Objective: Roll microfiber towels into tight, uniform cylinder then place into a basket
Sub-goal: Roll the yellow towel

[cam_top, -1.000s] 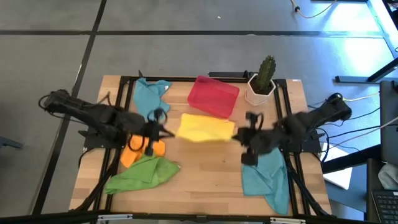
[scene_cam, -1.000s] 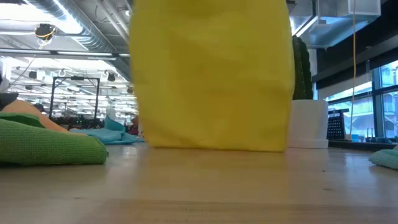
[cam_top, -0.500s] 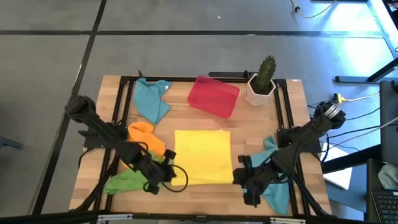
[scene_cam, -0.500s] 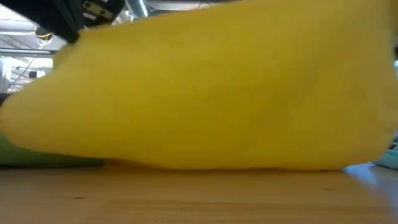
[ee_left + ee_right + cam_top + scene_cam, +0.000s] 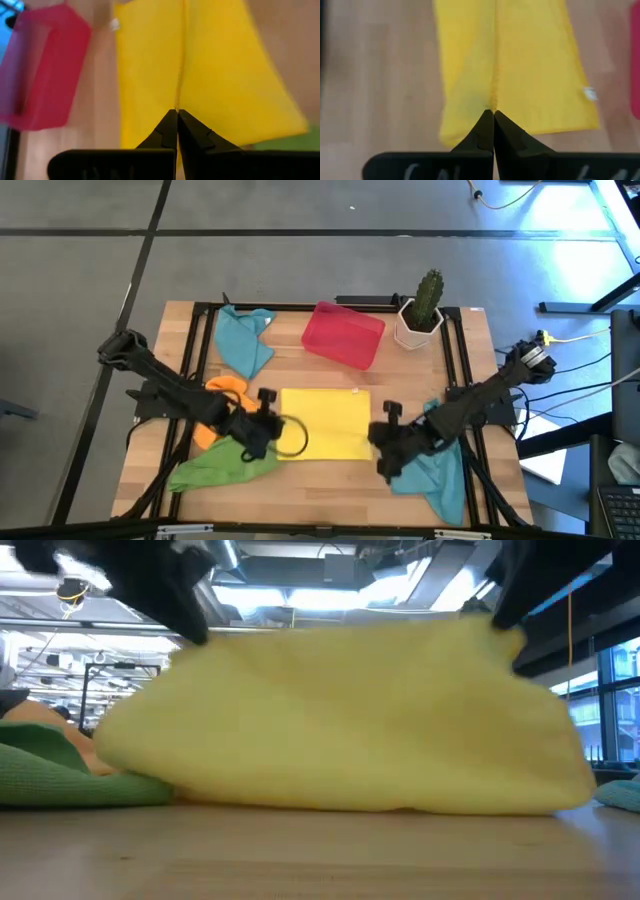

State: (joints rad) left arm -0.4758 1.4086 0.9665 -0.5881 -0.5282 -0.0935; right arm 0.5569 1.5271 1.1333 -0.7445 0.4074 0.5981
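A yellow towel (image 5: 325, 420) lies spread at the table's middle, with its near edge raised, as the low view (image 5: 340, 730) shows. My left gripper (image 5: 272, 432) is shut on its near left corner, and my right gripper (image 5: 385, 444) is shut on its near right corner. The red basket (image 5: 343, 335) stands beyond the towel at the far middle and also shows in the left wrist view (image 5: 40, 65). An orange towel (image 5: 222, 392) and a green towel (image 5: 222, 466) lie by the left arm. One teal towel (image 5: 245, 340) lies far left, another (image 5: 432, 472) under the right arm. My left gripper pinches the yellow towel's near left corner (image 5: 176, 102) between its two shut fingers, slanting down from the table's left and near side. That corner is lifted (image 5: 200, 640); the cloth runs down from it to the table, with a ridge rising from the fingertips. My right gripper pinches the yellow towel's near right corner (image 5: 492, 102) between its two shut fingers, slanting down from the table's right and near side. The corner is held up (image 5: 490, 630), and the rest of the cloth slopes down onto the table.
A white pot with a cactus (image 5: 420, 318) stands far right, next to the basket. A black frame (image 5: 200, 330) runs along the table's sides. Bare wood (image 5: 330, 490) shows between the yellow towel and the near edge.
Both grippers have come down and toward the table's near edge with the yellow towel. The towel hung from them like a curtain over the far middle. Now its far part lies spread flat on the table and only its near edge stays lifted.
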